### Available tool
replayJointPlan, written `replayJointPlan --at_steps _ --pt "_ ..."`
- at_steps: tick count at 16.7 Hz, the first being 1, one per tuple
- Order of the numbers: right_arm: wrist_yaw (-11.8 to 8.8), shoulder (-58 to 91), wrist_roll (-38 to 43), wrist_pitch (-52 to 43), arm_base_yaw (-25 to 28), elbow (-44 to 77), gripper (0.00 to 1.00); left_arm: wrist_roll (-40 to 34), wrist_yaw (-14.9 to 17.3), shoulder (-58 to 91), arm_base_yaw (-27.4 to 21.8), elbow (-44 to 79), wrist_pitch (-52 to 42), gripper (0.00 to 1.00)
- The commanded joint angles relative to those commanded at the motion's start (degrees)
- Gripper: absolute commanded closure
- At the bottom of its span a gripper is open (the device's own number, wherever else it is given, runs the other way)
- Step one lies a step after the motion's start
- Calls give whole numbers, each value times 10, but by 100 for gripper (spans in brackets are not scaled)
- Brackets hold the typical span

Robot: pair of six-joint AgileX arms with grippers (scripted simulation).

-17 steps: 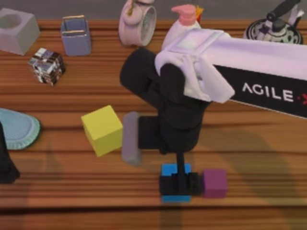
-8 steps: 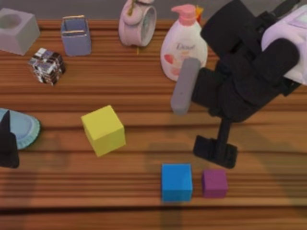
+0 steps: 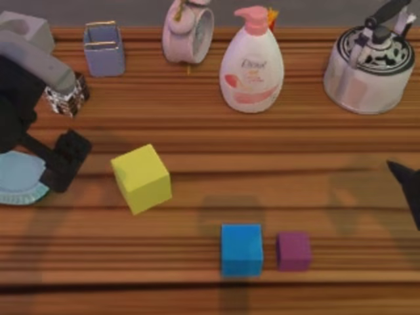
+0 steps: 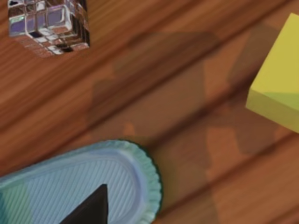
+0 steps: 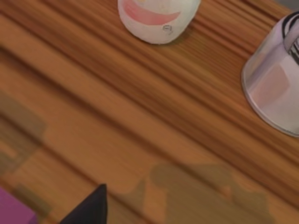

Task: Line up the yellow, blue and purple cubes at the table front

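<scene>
The blue cube (image 3: 241, 249) and the purple cube (image 3: 293, 251) are set just beside each other near the front edge of the worktop (image 3: 328, 197). The yellow cube (image 3: 141, 178) is placed farther back and to their left, turned askew. The left pincer (image 3: 62, 161) is held left of the yellow cube, over a pale blue dish (image 3: 20, 187); whether it is wide or narrow cannot be told. Only a dark tip of the right pincer (image 3: 407, 190) is seen at the right edge. Nothing can be seen inside the lavender box (image 3: 104, 47)
</scene>
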Motion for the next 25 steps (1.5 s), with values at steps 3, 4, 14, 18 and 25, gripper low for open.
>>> replayJointPlan --at_steps 3,4,14,18,25 --pt "6 -168 62 88 -67 -141 0 53 2 177 -37 137 -100 0" --pt "9 -216 80 115 -87 -183 0 69 3 230 -48 179 -130 0" --pt "36 -462 176 264 -181 -390 0 150 1 504 -101 406 -270 0" --pt "36 -462 176 264 -181 -390 0 149 1 502 -98 404 -269 0" --pt "36 -462 176 264 -181 -390 0 151 1 542 -99 329 -149 0"
